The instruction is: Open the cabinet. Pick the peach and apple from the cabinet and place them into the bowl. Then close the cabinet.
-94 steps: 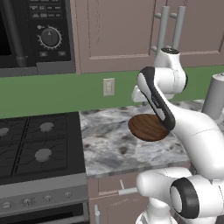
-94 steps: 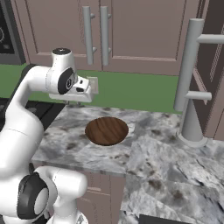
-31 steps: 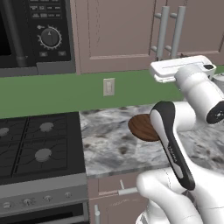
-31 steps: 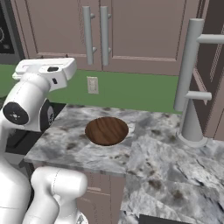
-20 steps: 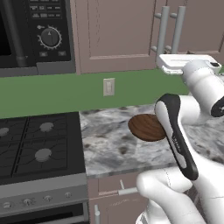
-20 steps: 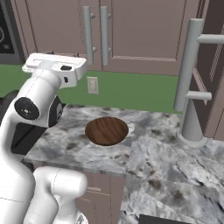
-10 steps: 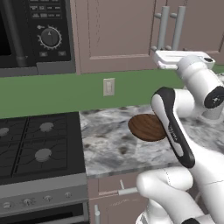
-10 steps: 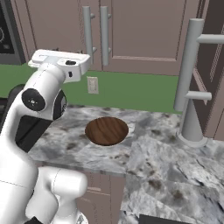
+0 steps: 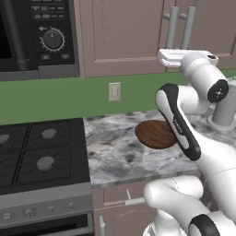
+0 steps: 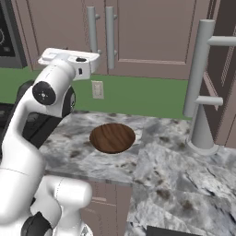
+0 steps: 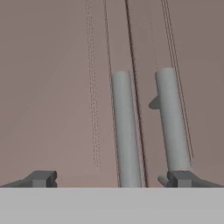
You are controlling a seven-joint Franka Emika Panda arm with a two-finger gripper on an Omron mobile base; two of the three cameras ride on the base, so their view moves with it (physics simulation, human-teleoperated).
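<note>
The cabinet hangs above the counter with both panelled doors shut. Its two grey bar handles stand side by side at the doors' seam. The gripper is open and faces the doors at handle height. In the hand view the left handle lies between the fingertips and the right handle rises just over the right fingertip, neither touched. The dark wooden bowl sits empty on the marble counter below the arm. The peach and the apple are hidden behind the doors.
A microwave hangs above a black stove to the left. A wall outlet is on the green backsplash. A tall grey stand rises at the counter's right, next to a dark tall unit.
The hand has risen a little and drawn closer to the cabinet's handles. The jaws have stayed open and the doors have stayed shut.
</note>
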